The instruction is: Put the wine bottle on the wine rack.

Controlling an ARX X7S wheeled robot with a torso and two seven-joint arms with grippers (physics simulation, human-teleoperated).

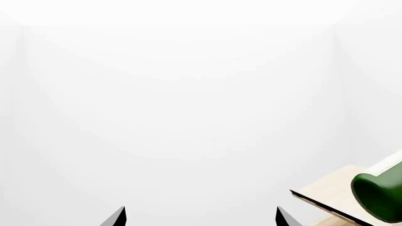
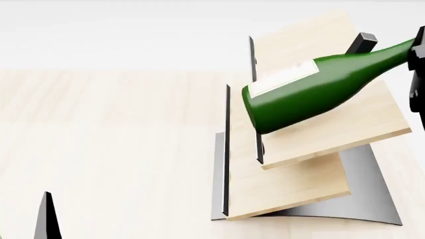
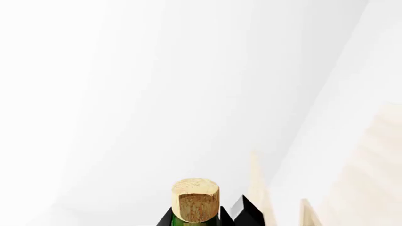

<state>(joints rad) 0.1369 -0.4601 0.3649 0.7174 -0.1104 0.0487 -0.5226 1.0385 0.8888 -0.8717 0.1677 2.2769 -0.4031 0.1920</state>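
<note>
While the left hand shows only two dark fingertips spread apart around nothing in the left wrist view, the wine bottle base and a corner of the wine rack sit nearby. In the head view, the bottle lies tilted over the rack's upper board, neck gripped by the right hand, above the counter. The right wrist view shows the cork between dark fingers.

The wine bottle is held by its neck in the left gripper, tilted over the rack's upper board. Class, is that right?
Not quite: the right gripper holds the wine bottle by its neck, as the head view shows. It is indeed tilted over the upper board of the wine rack.
</note>
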